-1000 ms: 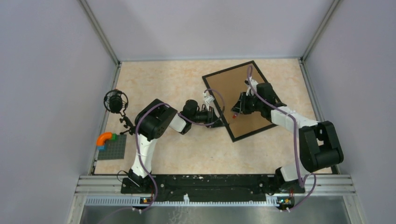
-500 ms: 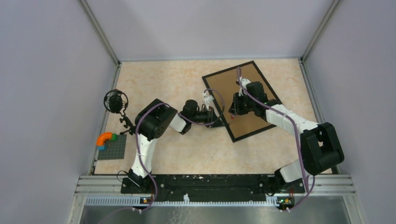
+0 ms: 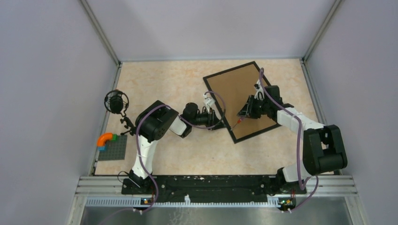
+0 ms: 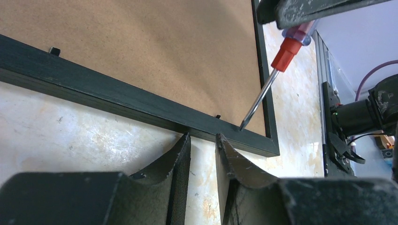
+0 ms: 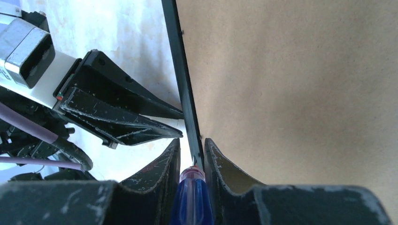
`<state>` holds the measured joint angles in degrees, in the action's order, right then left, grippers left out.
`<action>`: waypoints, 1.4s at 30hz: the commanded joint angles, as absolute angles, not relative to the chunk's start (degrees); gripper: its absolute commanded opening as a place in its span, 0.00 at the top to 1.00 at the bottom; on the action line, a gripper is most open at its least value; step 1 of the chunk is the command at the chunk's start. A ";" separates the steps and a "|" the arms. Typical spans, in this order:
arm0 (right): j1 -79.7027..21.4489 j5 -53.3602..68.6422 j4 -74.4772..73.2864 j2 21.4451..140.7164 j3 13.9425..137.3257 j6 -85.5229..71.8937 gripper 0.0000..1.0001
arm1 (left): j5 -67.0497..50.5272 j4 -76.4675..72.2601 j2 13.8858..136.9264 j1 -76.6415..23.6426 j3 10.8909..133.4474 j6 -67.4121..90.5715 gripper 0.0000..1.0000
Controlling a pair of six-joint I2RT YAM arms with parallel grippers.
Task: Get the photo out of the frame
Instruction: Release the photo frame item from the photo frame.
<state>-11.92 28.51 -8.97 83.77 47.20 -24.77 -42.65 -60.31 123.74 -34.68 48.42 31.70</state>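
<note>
Brown board is all I can see of the frame (image 3: 234, 96): it lies flat on the desk (image 3: 164, 84) with its back turned up, so the photo is hidden from me. It sits in the far right part of the desk, turned at an angle, one corner pointing toward the back wall and another toward the arms. A thin black rail runs round the board, and a small black tab (image 4: 55, 49) pokes out along the rail's inner edge.

From the right, the right gripper (image 5: 192, 143) hangs over the board, clenched on a screwdriver (image 4: 283, 50) with a clear blue handle and a red collar. The metal shaft slants down toward the left arm. Its tip rests just where the board meets the black rail, close to the frame's near corner and just beside another little tab.

On the other side of that same rail, the left gripper (image 4: 202, 137) lies low on the desk. Its fingertips (image 4: 184, 145) are right up against the outside of the rail, parted by a narrow gap with nothing between them. The two grippers face each other across the rail.

Over at the left edge of the desk stand a round black object on a stalk (image 3: 116, 101) and a grey studded plate (image 3: 113, 149) with an orange curved piece (image 3: 105, 138) on its corner, well apart from the frame.
</note>
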 commanded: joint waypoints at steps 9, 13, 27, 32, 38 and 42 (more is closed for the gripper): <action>-9.01 23.12 1.34 81.69 43.76 -32.10 1.00 | -38.41 -57.57 126.56 -35.41 45.49 31.52 0.67; -7.89 23.03 3.77 82.03 42.66 -32.10 1.00 | -38.42 -58.16 126.78 -35.45 45.58 31.72 0.67; -8.98 25.77 1.79 85.89 39.58 -32.84 1.00 | -37.88 -55.30 127.46 -35.55 47.39 30.39 0.66; -11.45 27.63 2.11 86.73 40.27 -34.33 1.00 | -37.91 -53.36 127.55 -35.76 48.63 29.59 0.64; -13.37 28.27 -0.70 85.30 42.73 -32.77 1.00 | -37.83 -55.22 127.66 -35.75 48.09 29.20 0.64; -9.72 27.16 -2.09 84.40 48.94 -30.47 1.00 | -39.38 -54.04 122.35 -35.01 47.58 24.60 0.55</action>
<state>-10.90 25.71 1.76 85.54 42.78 -33.01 -42.72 -61.71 123.87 -35.35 48.56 31.83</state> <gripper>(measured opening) 0.216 0.407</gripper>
